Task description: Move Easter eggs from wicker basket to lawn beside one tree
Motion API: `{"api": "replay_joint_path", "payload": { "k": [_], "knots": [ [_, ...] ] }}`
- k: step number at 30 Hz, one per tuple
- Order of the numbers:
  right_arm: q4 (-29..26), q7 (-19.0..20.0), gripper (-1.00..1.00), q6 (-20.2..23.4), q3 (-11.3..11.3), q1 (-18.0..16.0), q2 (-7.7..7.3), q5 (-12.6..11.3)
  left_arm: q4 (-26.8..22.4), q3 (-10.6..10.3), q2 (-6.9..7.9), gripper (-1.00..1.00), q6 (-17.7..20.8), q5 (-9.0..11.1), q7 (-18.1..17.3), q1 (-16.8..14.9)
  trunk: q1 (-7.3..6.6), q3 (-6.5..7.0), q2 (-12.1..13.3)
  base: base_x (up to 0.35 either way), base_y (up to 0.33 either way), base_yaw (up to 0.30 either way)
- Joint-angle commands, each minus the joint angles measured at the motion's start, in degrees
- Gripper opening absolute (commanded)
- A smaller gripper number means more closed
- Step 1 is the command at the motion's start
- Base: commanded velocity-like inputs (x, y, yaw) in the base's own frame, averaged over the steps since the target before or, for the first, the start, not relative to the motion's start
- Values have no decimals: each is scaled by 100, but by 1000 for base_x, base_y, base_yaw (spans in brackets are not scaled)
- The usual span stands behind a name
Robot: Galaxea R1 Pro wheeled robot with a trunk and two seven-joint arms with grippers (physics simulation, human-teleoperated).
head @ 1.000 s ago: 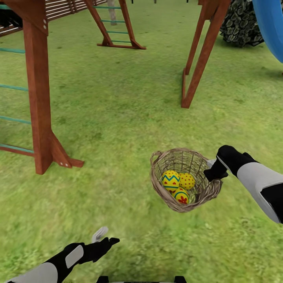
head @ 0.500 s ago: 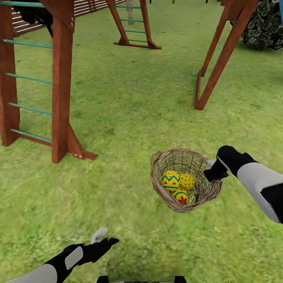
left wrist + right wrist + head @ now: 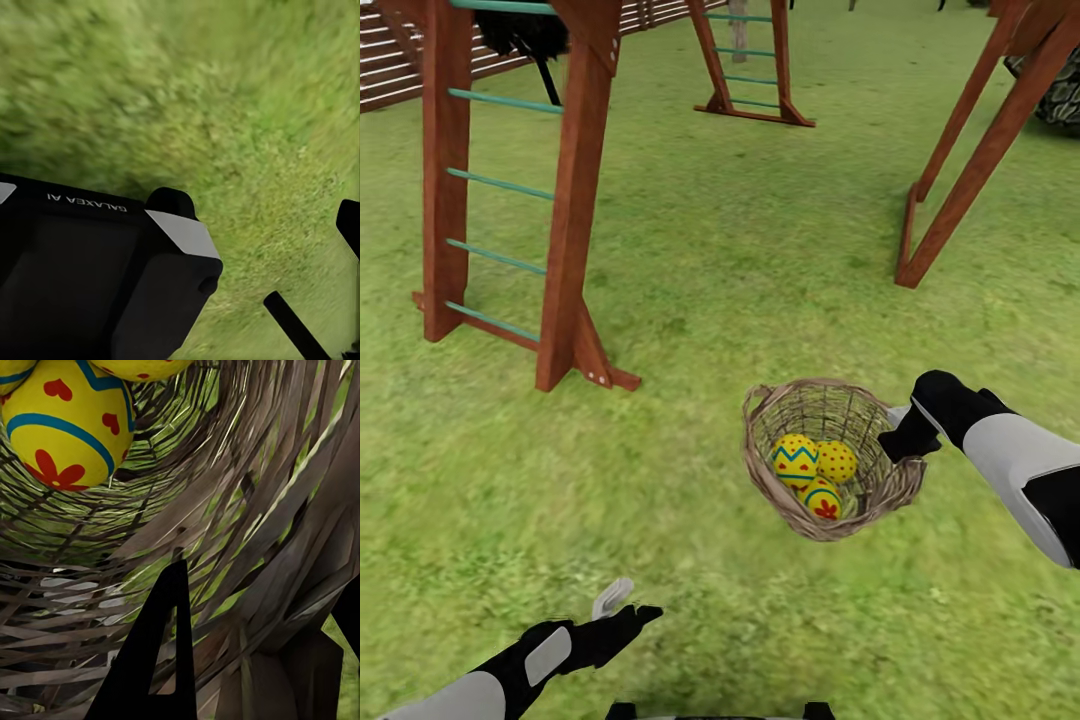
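Wicker basket (image 3: 830, 462) sits a bit right of centre in the head view, held off the lawn (image 3: 690, 300) by the right gripper (image 3: 905, 428), which is clamped on its rim at about 3 o'clock. All three eggs are inside, bunched together: one with a blue zigzag (image 3: 794, 458), a red-dotted one (image 3: 836, 461) just at its 3 o'clock, and one with a red flower mark (image 3: 821, 497) at 6 o'clock, all touching. Left gripper (image 3: 622, 603) is down at 7 o'clock of the frame, over bare grass, well apart from the basket; can't tell from here how wide its fingers stand. Wooden play frame with green rungs (image 3: 510, 190) stands at 10 o'clock, another ladder (image 3: 750, 60) at 12, slanted beams (image 3: 980, 150) at 2, slatted fence (image 3: 390, 60) in the far corner.

Left wrist view: blurry grass (image 3: 225, 97), the black robot base labelled GALAXEA AI (image 3: 90, 270) close up, plus a dark finger (image 3: 296, 326) and another dark tip at the frame edge. Gap between them looks wide, nothing in it.

Right wrist view: very close on the basket weave (image 3: 247, 510), green showing through the gaps. One egg (image 3: 67, 427) with blue band and red marks lies against the wicker. A black finger (image 3: 157, 660) is right up against the strands, gripping the wall
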Motion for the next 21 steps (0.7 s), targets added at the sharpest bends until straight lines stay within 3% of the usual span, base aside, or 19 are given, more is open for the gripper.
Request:
{"api": "replay_joint_path", "payload": {
  "k": [1, 13, 21],
  "knots": [
    [-2, 53, -100, 32, -16, -2, -3, -8, -1, -22, 2, 100, 27, 38, -9, -4, -2, -4, -4, -210, 216, 219],
    [64, 44, -100, 32, -11, -2, 13, -8, -1, -22, 5, 100, 34, 39, -9, -4, -2, -4, -4, -219, 221, 219],
    [110, 44, -100, 32, -3, -2, 40, -8, -1, -22, 10, 100, 31, 39, -9, -4, -2, -4, -4, -28, 27, 223]
  ]
}}
